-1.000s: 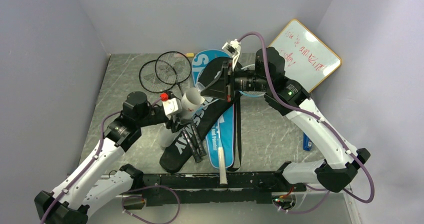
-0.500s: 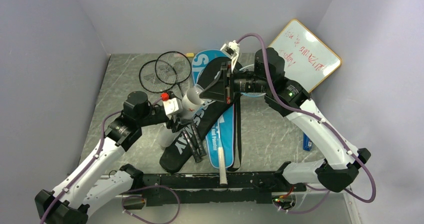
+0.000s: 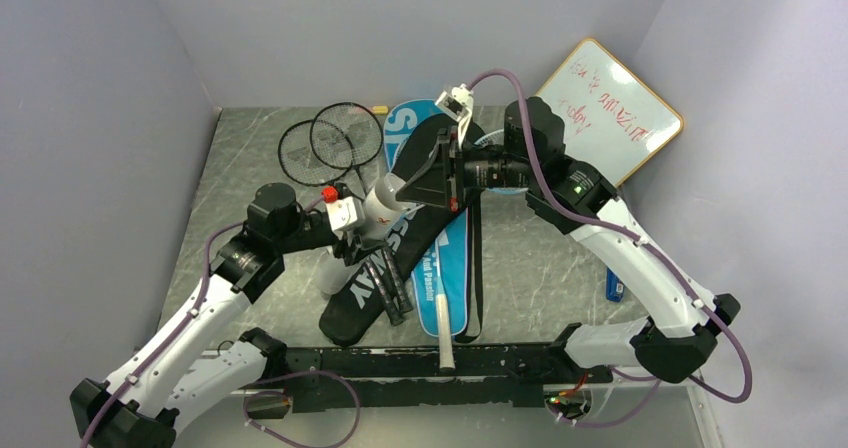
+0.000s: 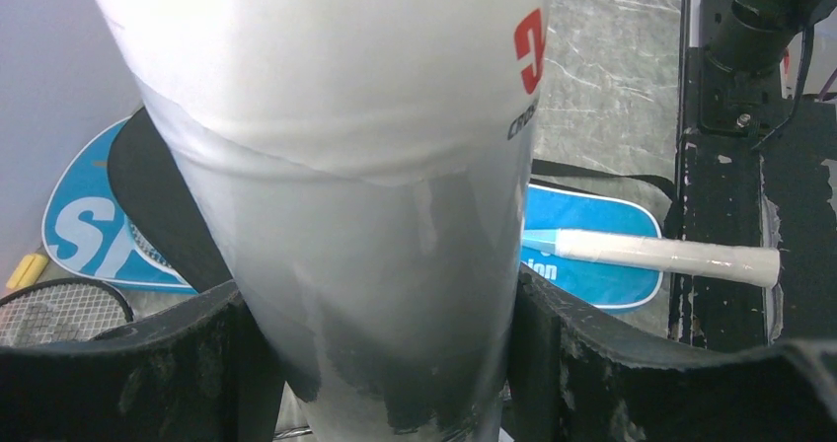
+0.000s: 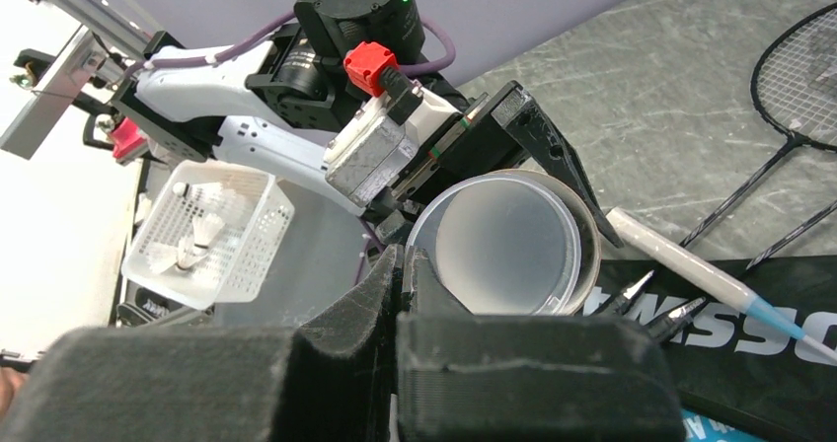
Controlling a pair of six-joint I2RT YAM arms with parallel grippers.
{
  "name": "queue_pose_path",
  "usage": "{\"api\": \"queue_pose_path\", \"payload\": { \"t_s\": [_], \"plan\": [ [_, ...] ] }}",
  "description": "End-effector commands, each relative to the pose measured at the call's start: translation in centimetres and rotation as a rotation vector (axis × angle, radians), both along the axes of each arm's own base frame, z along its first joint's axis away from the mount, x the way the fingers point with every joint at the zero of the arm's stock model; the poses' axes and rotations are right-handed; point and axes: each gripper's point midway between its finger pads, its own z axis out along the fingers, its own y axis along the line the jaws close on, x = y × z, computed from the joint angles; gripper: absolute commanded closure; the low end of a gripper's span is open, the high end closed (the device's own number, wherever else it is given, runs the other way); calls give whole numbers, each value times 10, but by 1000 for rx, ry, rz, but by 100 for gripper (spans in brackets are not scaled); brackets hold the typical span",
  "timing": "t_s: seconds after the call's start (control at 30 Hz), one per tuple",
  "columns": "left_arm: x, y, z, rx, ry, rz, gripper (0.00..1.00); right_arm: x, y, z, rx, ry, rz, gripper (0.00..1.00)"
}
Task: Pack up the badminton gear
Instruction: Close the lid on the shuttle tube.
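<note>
My left gripper (image 3: pixel 358 230) (image 4: pixel 380 363) is shut on the white cardboard tube (image 3: pixel 372 211) (image 4: pixel 365 166) and holds it tilted, mouth up and to the right. My right gripper (image 3: pixel 404 190) (image 5: pixel 403 264) is shut, pinching the rim of a clear lid (image 5: pixel 505 247) that sits at the tube's mouth. Two black rackets (image 3: pixel 330 141) lie at the back left. The black CROSSWAY cover (image 3: pixel 385 268) lies across the blue SPORT cover (image 3: pixel 410 128). The light-blue racket's white handle (image 3: pixel 443 330) (image 4: pixel 663 256) points at the near edge. White shuttlecocks (image 5: pixel 205 231) lie in a white basket (image 5: pixel 252 255).
The wood-framed whiteboard (image 3: pixel 615 108) leans at the back right. A small yellow marker (image 3: pixel 379 109) lies by the back wall. A blue object (image 3: pixel 613 288) lies near the right arm. The black base rail (image 3: pixel 430 363) runs along the near edge.
My right gripper has barely moved, keeping the lid at the tube's mouth. The left arm has kept the tube almost still.
</note>
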Motion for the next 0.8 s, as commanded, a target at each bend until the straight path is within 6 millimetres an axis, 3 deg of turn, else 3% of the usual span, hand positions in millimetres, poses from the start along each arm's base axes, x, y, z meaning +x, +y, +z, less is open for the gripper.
{"api": "queue_pose_path", "payload": {
  "t_s": [0.0, 0.43, 0.63, 0.77],
  "plan": [
    [-4, -2, -1, -5, 2, -21, 50, 0, 4, 13, 31, -45, -1, 100],
    [-4, -2, -1, -3, -2, -21, 50, -1, 9, 7, -1, -48, -10, 100],
    [-4, -1, -1, -4, -2, -21, 50, -1, 12, 3, 1, -47, 0, 75],
    [-4, -2, 1, -7, -7, -22, 50, 1, 14, 1, -5, -41, -2, 74]
  ]
}}
